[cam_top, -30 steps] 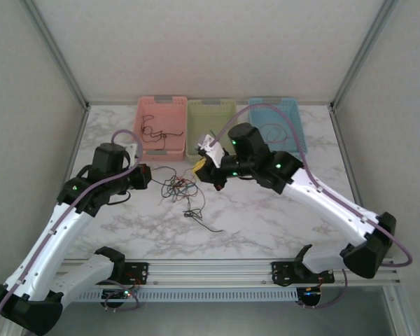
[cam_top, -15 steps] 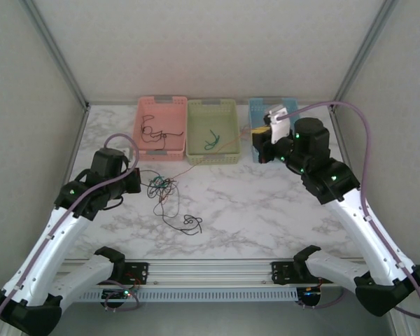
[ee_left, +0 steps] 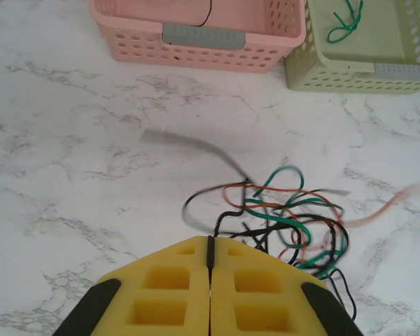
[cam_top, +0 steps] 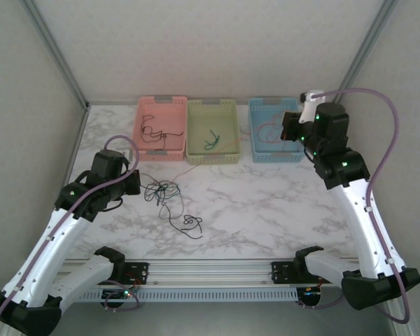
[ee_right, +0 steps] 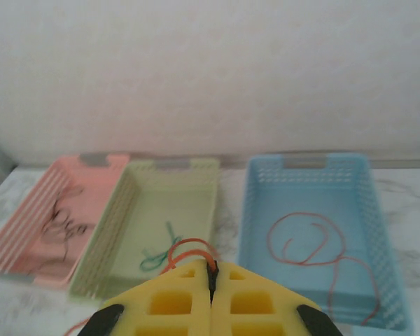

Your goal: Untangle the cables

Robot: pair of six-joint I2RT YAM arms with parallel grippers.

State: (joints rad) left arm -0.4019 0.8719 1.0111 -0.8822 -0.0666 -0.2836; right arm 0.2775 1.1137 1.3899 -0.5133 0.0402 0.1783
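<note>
Item: cables, thin strands in black, green and red-orange. Sorting is judged part done. Sorted stock: the pink basket [cam_top: 161, 155] holds several black cables, the green basket [cam_top: 211, 159] holds one green cable [cam_top: 211, 141], and the blue basket [cam_top: 276, 157] holds one looped red cable [ee_right: 304, 241]. Unsorted stock: a tangle [cam_top: 161, 190] of black, green and red strands lies on the marble table [cam_top: 266, 203], in front of the pink basket, with a black tail curling off toward the near edge. Left gripper [ee_left: 210, 246]: its fingers are pressed together, pinching a black strand [ee_left: 196, 199] at the left edge of the tangle. The rest of the knot lies just beyond the fingertips and to their right, on the table. Right gripper [ee_right: 211, 269]: its fingers are pressed together on an orange strand [ee_right: 189, 243], which loops just above the tips. In the top view this gripper is raised beside the blue basket, well apart from the tangle. A faint orange line appears to run from it past the front of the green basket back to the knot, so this strand is judged not yet free. Outstanding: drawing the orange strand clear and dropping it in a basket, then separating the remaining black, green and red strands.
</note>
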